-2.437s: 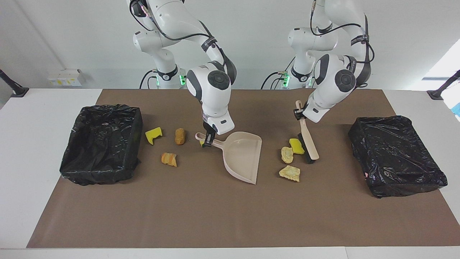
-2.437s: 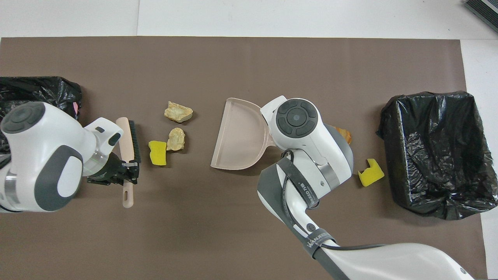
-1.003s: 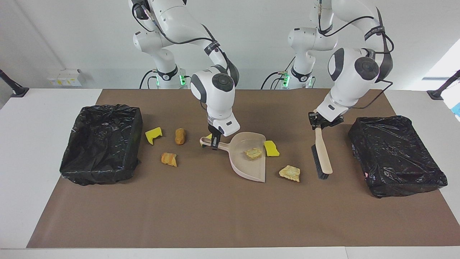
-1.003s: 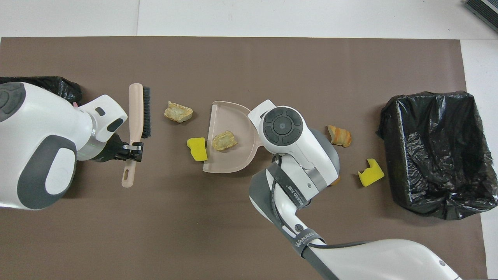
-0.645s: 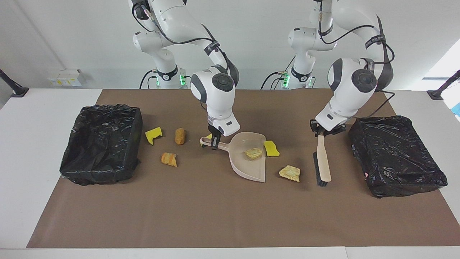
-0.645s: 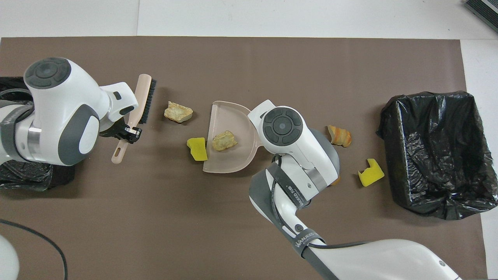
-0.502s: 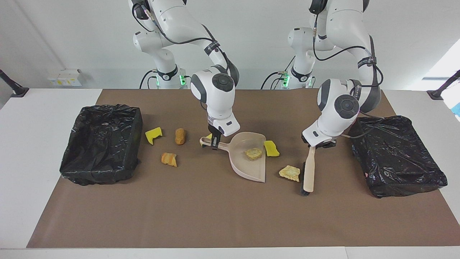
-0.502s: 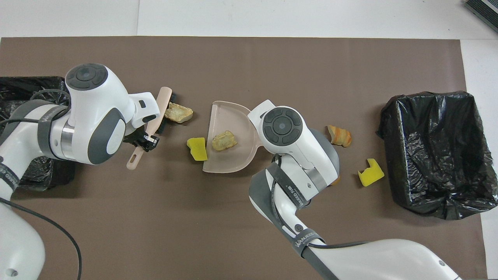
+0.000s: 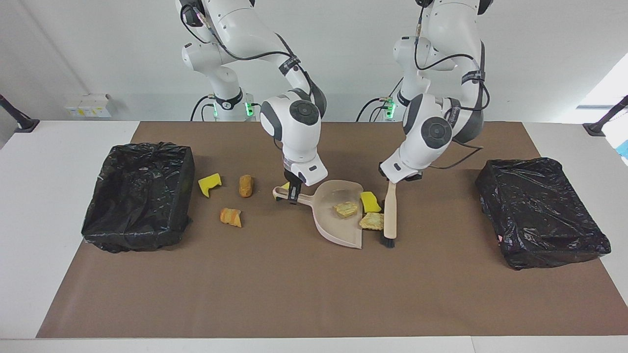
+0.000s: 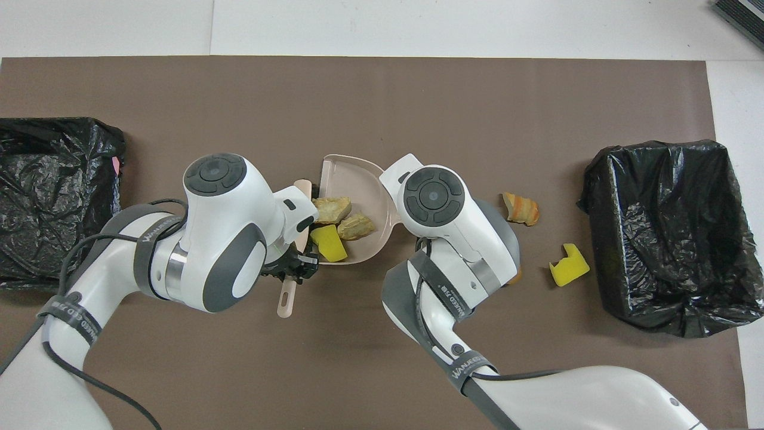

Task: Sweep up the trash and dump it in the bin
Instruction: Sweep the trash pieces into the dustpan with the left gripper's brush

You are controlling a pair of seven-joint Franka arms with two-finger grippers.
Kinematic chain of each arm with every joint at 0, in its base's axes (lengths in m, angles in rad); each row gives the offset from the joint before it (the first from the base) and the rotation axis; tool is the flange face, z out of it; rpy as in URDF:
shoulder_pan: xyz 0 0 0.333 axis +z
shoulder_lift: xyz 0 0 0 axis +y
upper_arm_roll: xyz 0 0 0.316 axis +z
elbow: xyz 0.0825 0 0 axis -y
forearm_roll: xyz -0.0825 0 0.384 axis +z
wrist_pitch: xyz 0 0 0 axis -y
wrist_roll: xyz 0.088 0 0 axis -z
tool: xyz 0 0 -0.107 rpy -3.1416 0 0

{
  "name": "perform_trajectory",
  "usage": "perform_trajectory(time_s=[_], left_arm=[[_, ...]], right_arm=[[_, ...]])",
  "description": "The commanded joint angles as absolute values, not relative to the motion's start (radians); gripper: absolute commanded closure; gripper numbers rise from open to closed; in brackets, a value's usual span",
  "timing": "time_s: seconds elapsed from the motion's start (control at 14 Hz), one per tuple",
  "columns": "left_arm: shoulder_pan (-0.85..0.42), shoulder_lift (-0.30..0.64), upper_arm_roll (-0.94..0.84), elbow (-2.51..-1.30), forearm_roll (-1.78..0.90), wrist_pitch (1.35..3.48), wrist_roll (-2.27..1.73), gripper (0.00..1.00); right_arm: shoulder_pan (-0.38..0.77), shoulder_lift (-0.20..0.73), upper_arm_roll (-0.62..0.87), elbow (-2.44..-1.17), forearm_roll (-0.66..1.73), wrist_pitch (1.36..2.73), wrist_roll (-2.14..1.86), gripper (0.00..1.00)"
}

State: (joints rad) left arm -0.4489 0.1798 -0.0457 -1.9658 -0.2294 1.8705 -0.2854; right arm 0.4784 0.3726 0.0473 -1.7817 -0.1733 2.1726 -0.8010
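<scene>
The right gripper (image 9: 293,194), its arm bent steeply down, is clamped on the handle of the beige dustpan (image 9: 338,218). The left gripper (image 9: 392,180) grips the handle of the brush (image 9: 389,212), pressed against the pan's mouth. Two crusty chunks (image 9: 346,209) and a yellow sponge bit (image 9: 369,201) sit at the pan; other scraps (image 9: 230,216) lie toward the right arm's end. Black-lined bins (image 9: 138,194) flank the brown mat (image 9: 294,294).
</scene>
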Motion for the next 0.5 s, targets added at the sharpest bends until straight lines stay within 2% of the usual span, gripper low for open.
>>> perform_trajectory(time_s=[0.0,0.43], left_arm=[[-0.466,0.15,-0.029,-1.983,-0.313,1.867,-0.34,1.0],[-0.31,0.019,-0.018,-1.919,-0.322,1.767,-0.328,1.0]], right_arm=[[0.476,0.394,0.055,-1.793,-0.166,2.25,-0.813,1.0],[0.46,0.394,0.055,-1.79,-0.164,2.256,-0.824,1.0]])
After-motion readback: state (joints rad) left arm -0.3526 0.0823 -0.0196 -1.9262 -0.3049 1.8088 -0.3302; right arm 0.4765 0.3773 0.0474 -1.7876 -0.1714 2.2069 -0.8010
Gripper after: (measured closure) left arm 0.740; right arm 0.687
